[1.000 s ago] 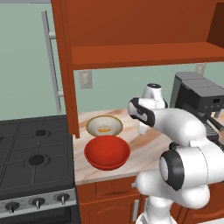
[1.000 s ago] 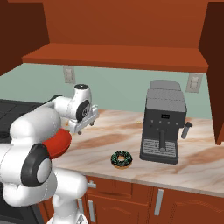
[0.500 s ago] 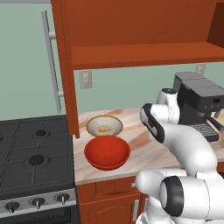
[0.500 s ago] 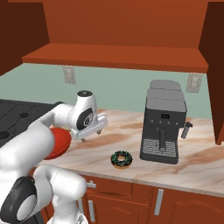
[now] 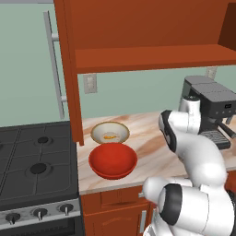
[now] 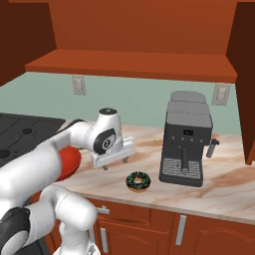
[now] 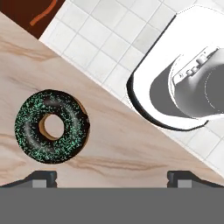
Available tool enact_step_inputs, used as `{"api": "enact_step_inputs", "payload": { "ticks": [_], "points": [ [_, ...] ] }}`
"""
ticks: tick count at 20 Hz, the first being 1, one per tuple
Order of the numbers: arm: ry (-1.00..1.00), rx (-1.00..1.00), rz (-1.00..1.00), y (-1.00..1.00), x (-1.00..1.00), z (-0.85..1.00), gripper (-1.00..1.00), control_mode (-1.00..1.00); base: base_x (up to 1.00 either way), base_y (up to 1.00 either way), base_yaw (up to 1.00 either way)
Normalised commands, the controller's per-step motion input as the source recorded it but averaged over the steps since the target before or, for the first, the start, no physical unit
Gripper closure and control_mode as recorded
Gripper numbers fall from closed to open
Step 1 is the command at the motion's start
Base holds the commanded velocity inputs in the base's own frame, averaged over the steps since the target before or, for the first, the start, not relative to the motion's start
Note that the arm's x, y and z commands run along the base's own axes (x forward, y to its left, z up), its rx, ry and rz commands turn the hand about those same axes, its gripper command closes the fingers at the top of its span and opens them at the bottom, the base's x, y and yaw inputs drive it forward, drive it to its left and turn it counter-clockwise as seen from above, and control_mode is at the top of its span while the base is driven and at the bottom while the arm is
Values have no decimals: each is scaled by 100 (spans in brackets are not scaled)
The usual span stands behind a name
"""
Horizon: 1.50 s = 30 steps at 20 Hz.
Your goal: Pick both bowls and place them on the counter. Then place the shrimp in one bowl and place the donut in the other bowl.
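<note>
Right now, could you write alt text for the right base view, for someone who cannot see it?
A white robot arm holds its open hand just above a marbled counter, up and to the left of a chocolate-iced donut. A dark coffee machine stands right of the donut, and a red bowl peeks from behind the arm.

Bare table [image 6: 219, 184] surrounds the donut [image 6: 138, 181] on all sides, leaving open access from above. A black coffee machine [image 6: 187, 139] stands just beside it on the right. The red bowl [image 5: 113, 160] and cream bowl [image 5: 109, 133] sit touching, well apart to the left.

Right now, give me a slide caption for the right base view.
Open gripper hovers above the counter beside the donut, coffee machine behind.
</note>
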Motion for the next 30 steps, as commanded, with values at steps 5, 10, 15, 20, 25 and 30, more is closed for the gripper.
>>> {"api": "enact_step_inputs", "payload": {
  "ticks": [5,10,15,20,25,30],
  "points": [
    [5,-3,-33,-35,-9,-2,-100,-100,0,0,0],
    [2,0,-32,-21,-4,-10,-100,-100,0,0,0],
    [0,0,-28,2,3,-26,-100,-100,0,0,0],
    [0,0,-19,9,9,-20,-100,-100,0,0,0],
    [0,0,-15,17,14,-16,-100,-100,0,0,0],
    [0,0,-12,28,4,-13,-100,-100,0,0,0]
  ]
}}
